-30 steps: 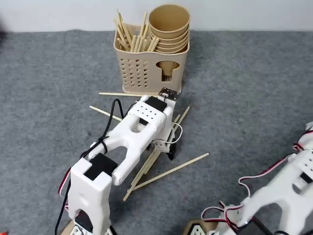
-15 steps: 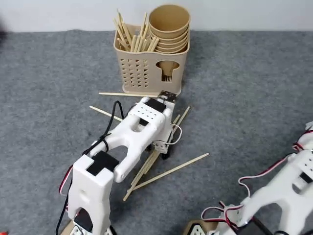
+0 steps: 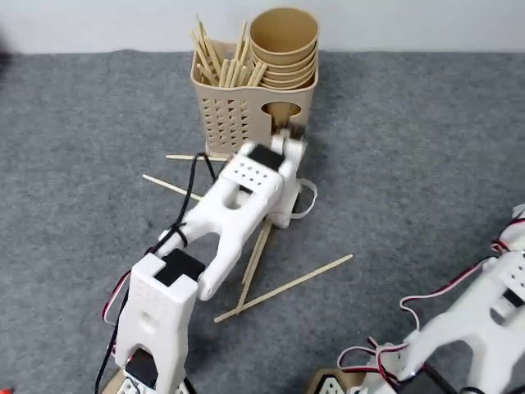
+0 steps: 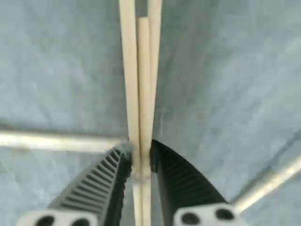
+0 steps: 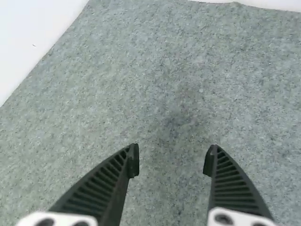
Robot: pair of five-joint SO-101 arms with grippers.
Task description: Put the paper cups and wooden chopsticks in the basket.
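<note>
Left wrist view, left gripper (image 4: 140, 150): clamped on my chopsticks (image 4: 141, 70).
Basket (image 3: 234, 115): I should rise above its rim before releasing.

1. You're looking at a grey felt mat (image 3: 426, 148) that covers most of the surface in view.
2. Along its far edge runs a white strip (image 3: 410, 25).
3. In the right wrist view, white counter (image 5: 28, 42) borders the mat's edge.

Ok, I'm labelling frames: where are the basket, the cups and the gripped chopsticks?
basket (image 3: 238, 115), high view, perforated front wall.
cups (image 3: 287, 61), high view, side of the stack.
chopsticks (image 4: 143, 94), left wrist view, middle stick's shaft.
</note>
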